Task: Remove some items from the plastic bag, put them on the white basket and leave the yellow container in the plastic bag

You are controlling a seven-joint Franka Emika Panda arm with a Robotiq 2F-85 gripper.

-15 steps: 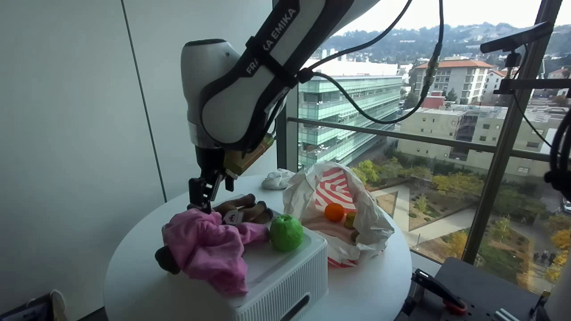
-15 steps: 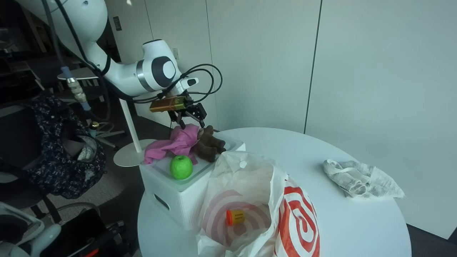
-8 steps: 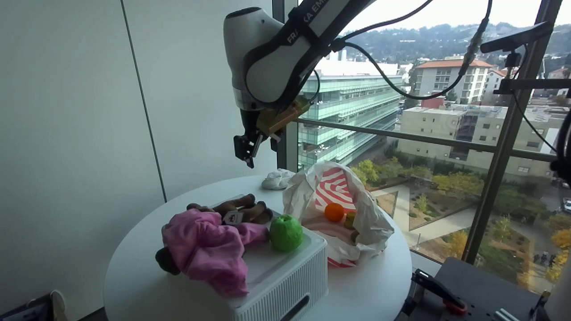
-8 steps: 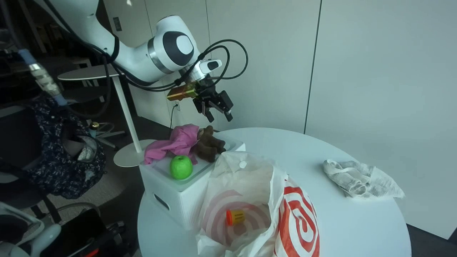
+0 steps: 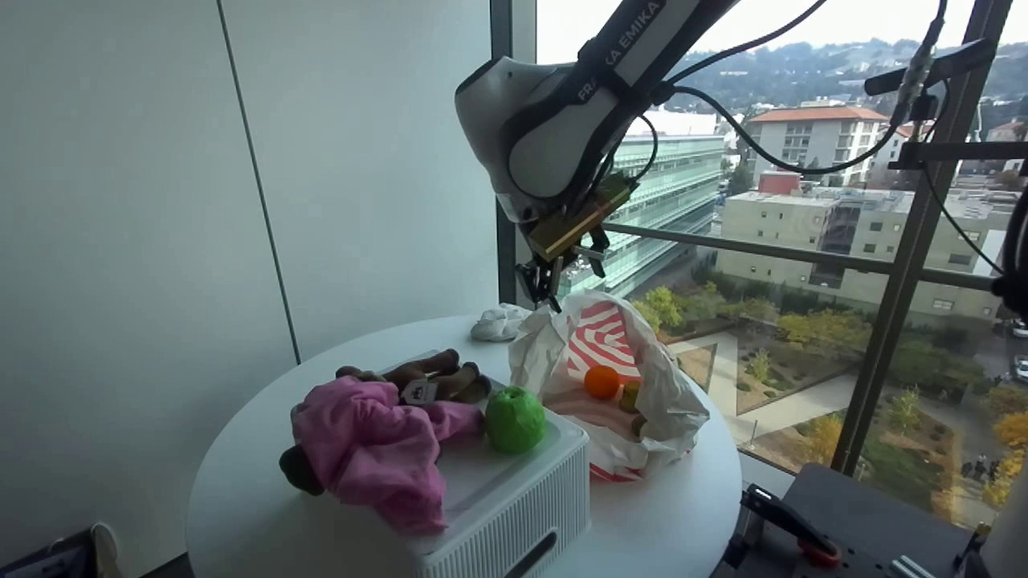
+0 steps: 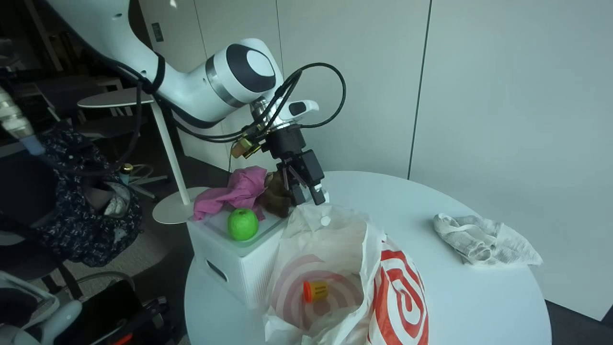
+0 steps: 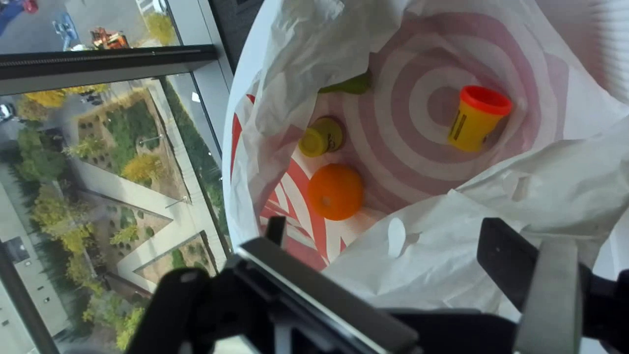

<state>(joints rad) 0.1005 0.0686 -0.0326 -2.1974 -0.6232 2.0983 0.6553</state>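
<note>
"What comes first from the left on the surface (image 6: 407,201)?"

"In an exterior view, the white basket (image 6: 258,273). On top of it are a pink cloth (image 6: 239,191), a green fruit (image 6: 243,225) and, further right, a brown soft toy (image 6: 275,199)."

"And the tool?"

"Next along, tilted, its tips near the bag's upper rim; whether they touch, I can't tell. Its fingers stand apart, with nothing held between them."

"So what's in the plastic bag (image 6: 345,239)?"

"In the wrist view, left to right: a small yellow tub (image 7: 322,137), its lid towards the lower left; an orange (image 7: 336,191) near it; a green thing (image 7: 351,84), partly hidden by a fold; then the yellow container (image 7: 464,125), well apart from the rest."

"Which way does that one point?"

"It lies on its side, red lid (image 7: 485,100) towards the top right, the long axis slanting down to the left."

"Anything at the far right?"

"In an exterior view, a crumpled white bundle (image 6: 486,239); cloth or plastic, I can't say."
</note>
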